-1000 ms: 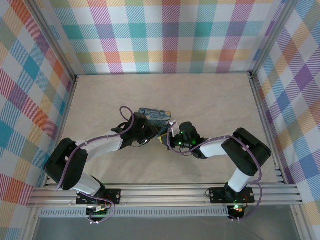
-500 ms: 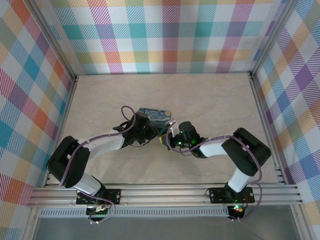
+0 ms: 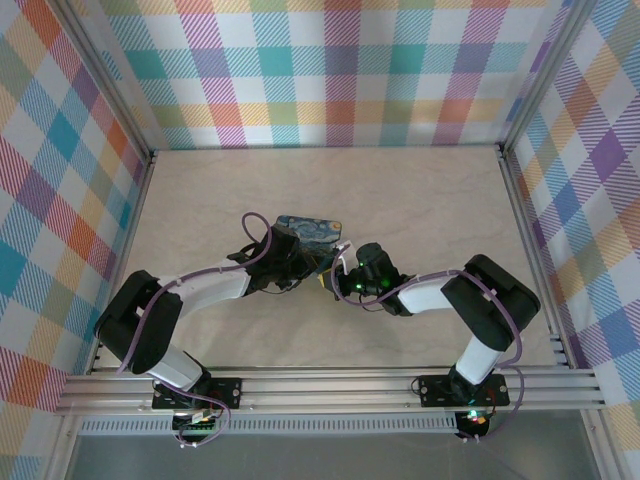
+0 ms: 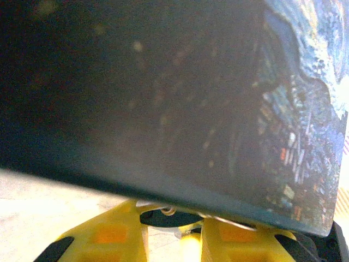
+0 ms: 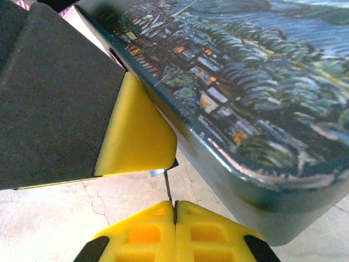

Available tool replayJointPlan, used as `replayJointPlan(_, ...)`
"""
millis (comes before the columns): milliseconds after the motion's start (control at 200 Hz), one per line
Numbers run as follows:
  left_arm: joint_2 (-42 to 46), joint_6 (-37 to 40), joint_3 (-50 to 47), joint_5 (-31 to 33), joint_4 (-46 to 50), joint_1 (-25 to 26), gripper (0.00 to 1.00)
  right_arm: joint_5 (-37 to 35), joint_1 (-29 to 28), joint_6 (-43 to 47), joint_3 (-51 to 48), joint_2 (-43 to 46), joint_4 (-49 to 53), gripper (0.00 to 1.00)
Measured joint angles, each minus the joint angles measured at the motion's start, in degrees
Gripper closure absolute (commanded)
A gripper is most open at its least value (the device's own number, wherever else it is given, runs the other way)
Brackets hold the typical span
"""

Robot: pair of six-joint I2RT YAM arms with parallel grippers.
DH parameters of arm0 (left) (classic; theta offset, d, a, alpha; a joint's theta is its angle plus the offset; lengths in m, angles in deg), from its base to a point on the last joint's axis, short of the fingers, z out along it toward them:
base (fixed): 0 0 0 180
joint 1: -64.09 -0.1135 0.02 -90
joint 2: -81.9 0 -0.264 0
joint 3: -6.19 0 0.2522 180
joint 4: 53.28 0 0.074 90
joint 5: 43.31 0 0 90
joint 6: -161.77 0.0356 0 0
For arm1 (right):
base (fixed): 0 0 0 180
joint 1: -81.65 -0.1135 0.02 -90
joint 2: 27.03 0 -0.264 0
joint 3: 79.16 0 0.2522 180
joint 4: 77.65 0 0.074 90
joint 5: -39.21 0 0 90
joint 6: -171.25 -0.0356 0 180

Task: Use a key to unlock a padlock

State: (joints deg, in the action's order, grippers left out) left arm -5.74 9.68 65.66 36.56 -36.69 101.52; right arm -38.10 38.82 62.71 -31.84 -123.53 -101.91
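At bottom centre, my right fingers point(image 5: 139, 232) pinch a thin silvery key point(image 5: 168, 190). Low in frame, my left fingers point(image 4: 109, 236) sit below the painted tin point(image 4: 163, 98); their state I cannot tell.

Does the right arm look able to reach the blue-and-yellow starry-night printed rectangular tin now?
Probably yes: the right gripper, shut on a thin metal strip, sits right beside the starry-night tin, with nothing between them.

Report: the rectangular blue-and-yellow printed metal tin point(image 3: 310, 228) is held by the left hand above the pale stone-patterned table point(image 3: 420, 200), about mid-table. The left hand point(image 4: 174, 236) sits at the tin's near edge, with the right hand point(image 5: 174, 212) just to its right. A thin silvery metal key point(image 5: 168, 188) stands between the right hand's pads, in front of the tin, and reaches up to the left hand's finger.
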Motion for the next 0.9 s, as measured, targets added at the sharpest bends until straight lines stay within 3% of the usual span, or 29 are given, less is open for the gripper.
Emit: replayJointPlan(900, 0.0, -4.0, 0.0, 1.7, -1.3, 0.0, 0.88, -0.3, 0.0, 1.9, 1.5, -1.7, -0.9, 1.0)
